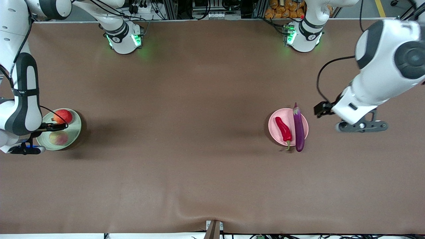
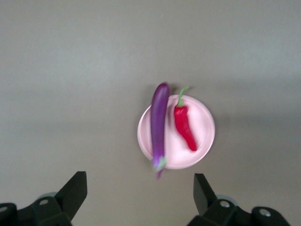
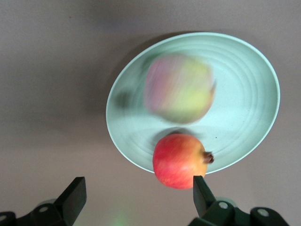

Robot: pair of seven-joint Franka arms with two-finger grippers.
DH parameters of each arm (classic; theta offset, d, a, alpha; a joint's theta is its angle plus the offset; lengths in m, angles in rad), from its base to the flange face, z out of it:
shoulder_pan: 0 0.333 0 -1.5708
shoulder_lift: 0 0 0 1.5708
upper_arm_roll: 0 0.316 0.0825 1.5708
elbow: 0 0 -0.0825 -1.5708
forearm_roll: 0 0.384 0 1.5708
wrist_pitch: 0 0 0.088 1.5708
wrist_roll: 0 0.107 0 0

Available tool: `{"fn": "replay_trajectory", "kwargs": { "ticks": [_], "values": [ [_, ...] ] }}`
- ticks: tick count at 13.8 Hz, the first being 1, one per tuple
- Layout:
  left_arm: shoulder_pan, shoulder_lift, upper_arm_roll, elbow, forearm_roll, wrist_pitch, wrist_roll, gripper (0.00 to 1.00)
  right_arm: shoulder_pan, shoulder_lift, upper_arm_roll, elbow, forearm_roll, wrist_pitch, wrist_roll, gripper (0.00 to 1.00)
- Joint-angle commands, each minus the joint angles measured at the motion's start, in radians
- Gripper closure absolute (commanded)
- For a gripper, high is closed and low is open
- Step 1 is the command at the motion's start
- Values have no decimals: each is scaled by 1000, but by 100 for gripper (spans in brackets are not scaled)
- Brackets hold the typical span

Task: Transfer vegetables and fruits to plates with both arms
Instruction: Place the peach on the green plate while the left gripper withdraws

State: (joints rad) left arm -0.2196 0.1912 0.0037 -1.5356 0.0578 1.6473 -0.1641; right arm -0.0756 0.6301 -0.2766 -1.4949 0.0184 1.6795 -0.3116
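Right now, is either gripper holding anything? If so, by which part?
Nothing is held. The left gripper is open over bare table beside the pink plate. The right gripper is open over the green plate, gripping neither fruit.

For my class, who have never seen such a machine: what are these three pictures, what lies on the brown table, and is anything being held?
Two white robot arms work at a brown table. One picture looks down from a high camera; the others come from cameras on each wrist. The round pale pink plate carries a curved red chili pepper and a long purple eggplant overhanging its rim. The round pale green plate holds a red-orange pomegranate and a yellow-green fruit. The left gripper, beside the pink plate, and the right gripper, over the green plate, are open and hold nothing.
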Motion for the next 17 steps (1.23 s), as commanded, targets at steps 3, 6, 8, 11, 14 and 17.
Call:
{"fn": "replay_trajectory", "kwargs": {
  "ticks": [3,6,8,11,14,17],
  "values": [
    [9,-97,-5,-27,17,-121,80,0,65,-36,10,65,30,-150,-9,0],
    [57,-193,-23,-63,17,-150,81,0,86,-43,13,154,115,-260,-9,0],
    [101,-197,-74,-60,17,-176,106,0,105,-44,28,209,144,-261,-9,0],
    [140,-205,-108,-43,16,-199,170,0,111,-41,94,408,129,-320,-11,0],
    [141,-194,-103,-2,17,-199,153,0,100,-67,99,472,140,-336,-14,0],
    [152,-193,-100,3,7,-219,156,0,172,-202,103,469,126,-404,8,0]
  ]
}}
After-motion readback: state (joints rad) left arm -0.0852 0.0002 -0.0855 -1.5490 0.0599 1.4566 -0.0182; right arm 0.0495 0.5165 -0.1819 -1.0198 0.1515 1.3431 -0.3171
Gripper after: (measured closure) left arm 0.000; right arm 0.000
